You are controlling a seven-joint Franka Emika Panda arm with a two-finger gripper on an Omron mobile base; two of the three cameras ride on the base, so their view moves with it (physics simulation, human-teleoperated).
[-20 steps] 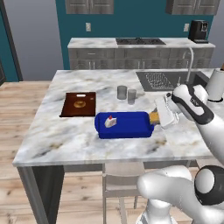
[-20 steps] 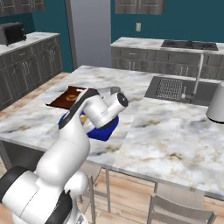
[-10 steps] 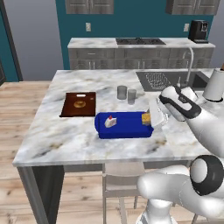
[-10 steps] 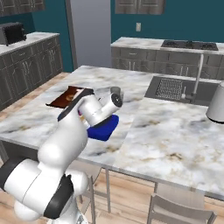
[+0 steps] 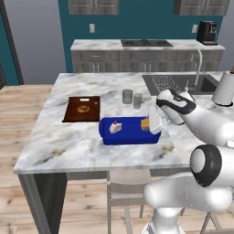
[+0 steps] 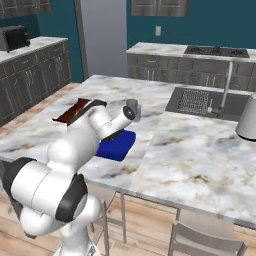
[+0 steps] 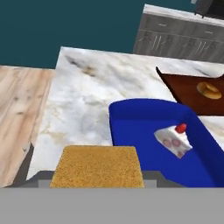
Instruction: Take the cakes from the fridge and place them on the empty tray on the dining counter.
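Observation:
My gripper is shut on the flat tan-brown square cake, holding it just above the right end of the blue tray. In the hand view this cake sits close at the bottom, with the tray just beyond it. The white wedge cake with a red cherry lies inside the tray toward its left end and appears in the hand view too. The tray rests on the marble dining counter. From the right base view my arm hides most of the tray. I cannot tell whether the tall grey panel is the fridge.
A dark brown board with a round pastry lies left of the tray. Two grey cups stand just behind the tray. A sink and a white vessel are at the right. A chair is tucked under the front edge.
My arm has swung left with the tan square cake, from beside the tray's right end to over that end. The wedge cake and tray have not moved.

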